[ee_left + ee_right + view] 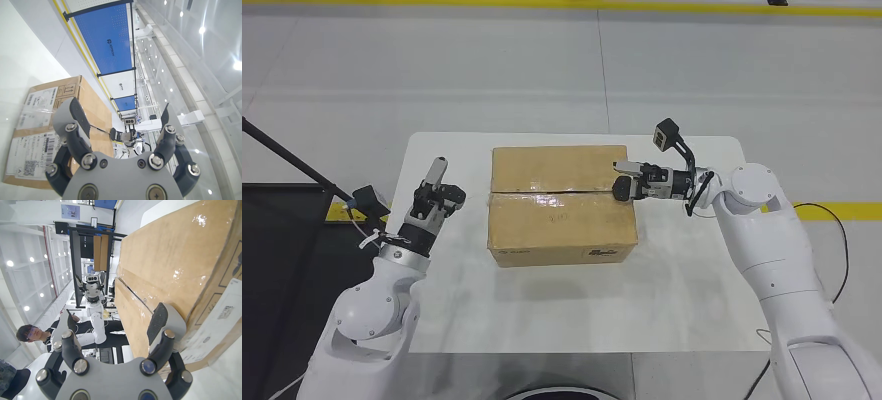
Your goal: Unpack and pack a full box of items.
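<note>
Cardboard box [562,205] is still shut, nothing unpacked; my right jaws spread at its 3 o'clock seam, left jaws spread too

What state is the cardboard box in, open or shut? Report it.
Shut. On the cardboard box, both top flaps lie flat, meeting at a middle seam under glossy tape; contents hidden.

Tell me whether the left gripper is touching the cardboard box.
Apart. In the top view, the left gripper sits beside the cardboard box with a strip of bare white table between them.
</note>
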Available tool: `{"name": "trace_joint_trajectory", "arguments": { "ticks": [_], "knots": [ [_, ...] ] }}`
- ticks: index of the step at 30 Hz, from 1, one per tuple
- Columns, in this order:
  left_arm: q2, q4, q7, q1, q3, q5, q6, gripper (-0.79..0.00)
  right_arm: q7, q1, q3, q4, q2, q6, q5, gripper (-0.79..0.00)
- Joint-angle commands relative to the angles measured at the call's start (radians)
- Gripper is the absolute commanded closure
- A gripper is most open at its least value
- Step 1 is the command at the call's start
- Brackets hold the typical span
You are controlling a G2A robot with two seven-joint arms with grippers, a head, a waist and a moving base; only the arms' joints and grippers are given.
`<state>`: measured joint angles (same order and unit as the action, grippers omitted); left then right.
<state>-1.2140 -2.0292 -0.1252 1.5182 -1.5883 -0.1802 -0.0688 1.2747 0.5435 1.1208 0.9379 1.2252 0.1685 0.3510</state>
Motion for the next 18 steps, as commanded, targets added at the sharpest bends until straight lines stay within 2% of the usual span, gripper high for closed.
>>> {"name": "trace_joint_trajectory", "arguments": {
  "ticks": [1, 4, 8, 15, 18],
  "knots": [
    [0.000, 0.000, 0.000, 0.000, 0.000, 0.000, 0.000, -0.785, 0.000, 0.000, 0.000, 0.000, 0.000, 0.000, 0.000, -0.785],
    [-0.002, 0.002, 0.014, 0.004, 0.000, -0.005, -0.002, -0.785, 0.000, 0.000, 0.000, 0.000, 0.000, 0.000, 0.000, -0.785],
    [-0.009, 0.034, 0.068, 0.053, 0.005, -0.061, -0.026, -0.785, 0.000, 0.000, 0.000, 0.000, 0.000, 0.000, 0.000, -0.785],
    [-0.018, 0.092, 0.074, 0.150, 0.012, -0.167, -0.032, -0.785, 0.000, 0.000, 0.000, 0.000, 0.000, 0.000, 0.000, -0.785],
    [-0.020, 0.132, 0.086, 0.159, 0.013, -0.165, -0.040, -0.785, 0.000, 0.000, 0.000, 0.000, 0.000, 0.000, 0.000, -0.785]
  ]
}}
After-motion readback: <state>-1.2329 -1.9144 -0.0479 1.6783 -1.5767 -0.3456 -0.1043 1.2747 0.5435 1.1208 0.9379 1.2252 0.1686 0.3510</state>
